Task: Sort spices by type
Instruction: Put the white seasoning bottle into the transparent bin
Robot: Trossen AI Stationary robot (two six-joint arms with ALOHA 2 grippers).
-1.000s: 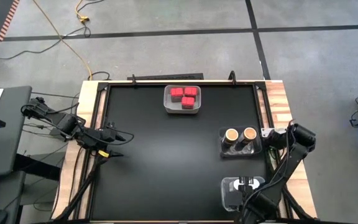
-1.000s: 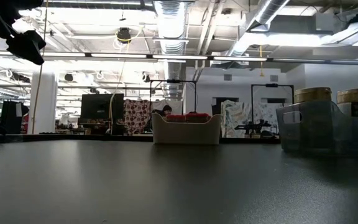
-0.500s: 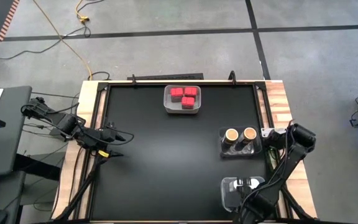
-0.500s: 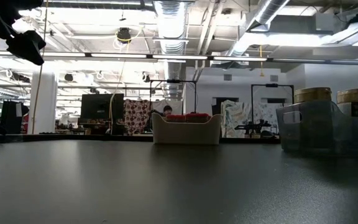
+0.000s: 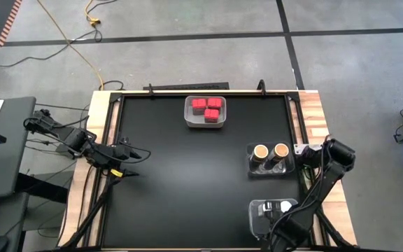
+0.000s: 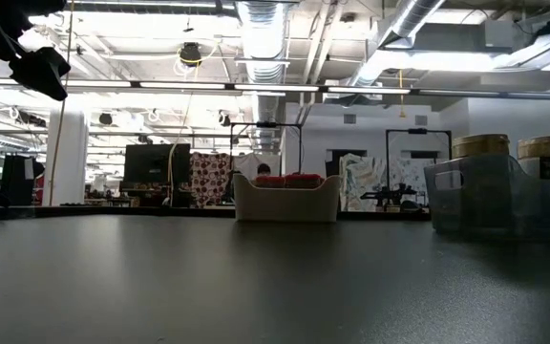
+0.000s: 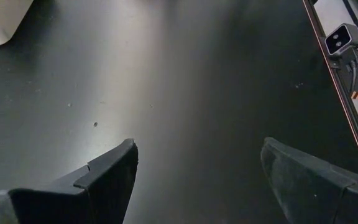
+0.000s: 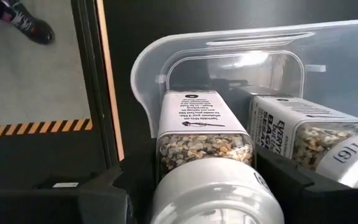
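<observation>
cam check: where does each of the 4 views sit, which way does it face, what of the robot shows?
High: overhead, straight down; both arms, left gripper at the table's left edge.
Low: tabletop level, facing the room; an arm part at upper left.
Left wrist: down at bare black table; fingers open.
Right wrist: into the clear bin; right gripper around a white-lidded jar.
Shared: white bin of red boxes, high and low.

A black table top [image 5: 187, 175] framed by light wooden edges [image 5: 312, 112] carries three containers: a white bin [image 5: 205, 112] near the far edge holding red boxes [image 5: 207, 106], a clear bin [image 5: 270, 162] by the right side with two brown-lidded jars [image 5: 270, 152], and a clear tub [image 5: 264, 213] of white-lidded jars [image 8: 213, 193] at the near right corner.
</observation>
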